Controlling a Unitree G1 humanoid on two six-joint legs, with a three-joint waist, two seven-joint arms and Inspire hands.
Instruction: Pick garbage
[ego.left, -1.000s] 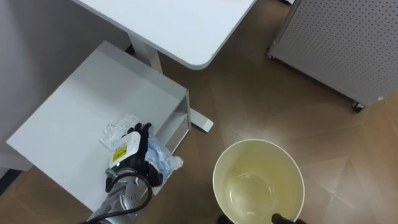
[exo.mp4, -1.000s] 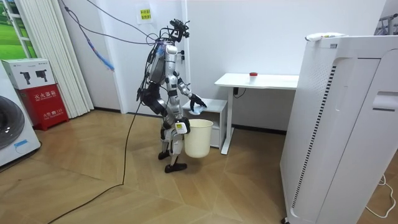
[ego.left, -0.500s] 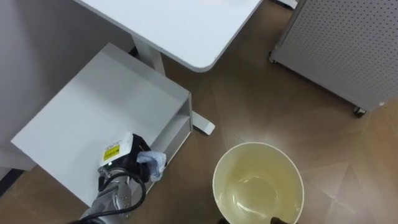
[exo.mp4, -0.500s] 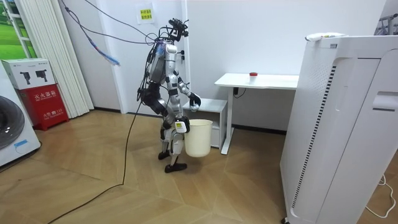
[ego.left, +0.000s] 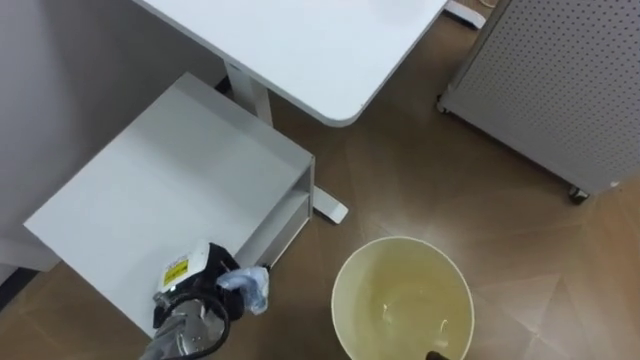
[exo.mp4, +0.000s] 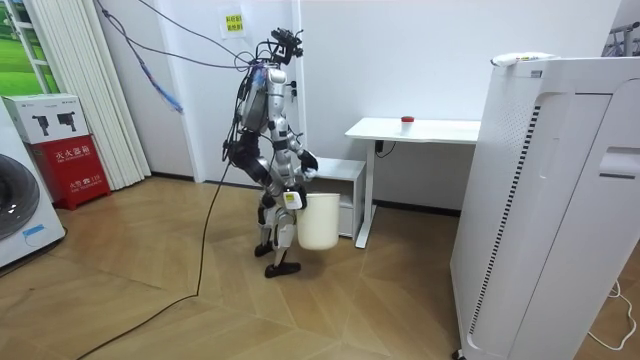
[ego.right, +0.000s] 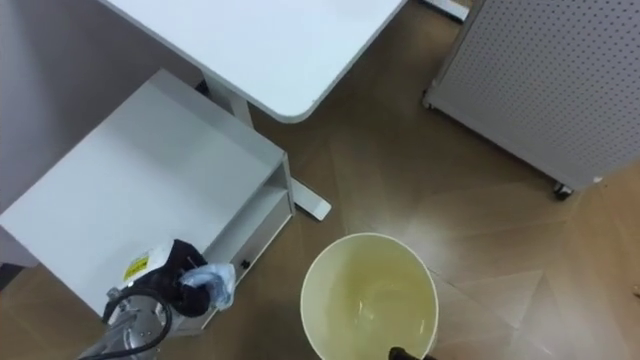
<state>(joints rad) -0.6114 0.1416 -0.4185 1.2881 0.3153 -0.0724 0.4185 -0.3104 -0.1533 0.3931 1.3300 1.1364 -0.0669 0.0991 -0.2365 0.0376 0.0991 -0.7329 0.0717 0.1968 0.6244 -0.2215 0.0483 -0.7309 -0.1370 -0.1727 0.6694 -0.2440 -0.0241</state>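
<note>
left eye view: left hand (ego.left: 190, 292) curls its dark fingers round crumpled clear-and-blue plastic garbage (ego.left: 250, 287) at the front edge of a flat white low cabinet (ego.left: 170, 170), apart from a round, smooth cream bin (ego.left: 400, 240).
right eye view: bare wood floor (ego.right: 400, 170) lies open between bin, rounded white desk (ego.right: 250, 40) corner and perforated grey panel (ego.right: 540, 80).
room view: right hand (exo.mp4: 289, 203) sits at the bin's side; its grip cannot be told.

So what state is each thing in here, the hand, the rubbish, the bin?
Left hand: shut on the wrapper.
Crumpled clear plastic wrapper: clenched in that hand, by the low white cabinet front edge.
Round cream plastic bin: upright, open-topped, nothing inside.
</note>
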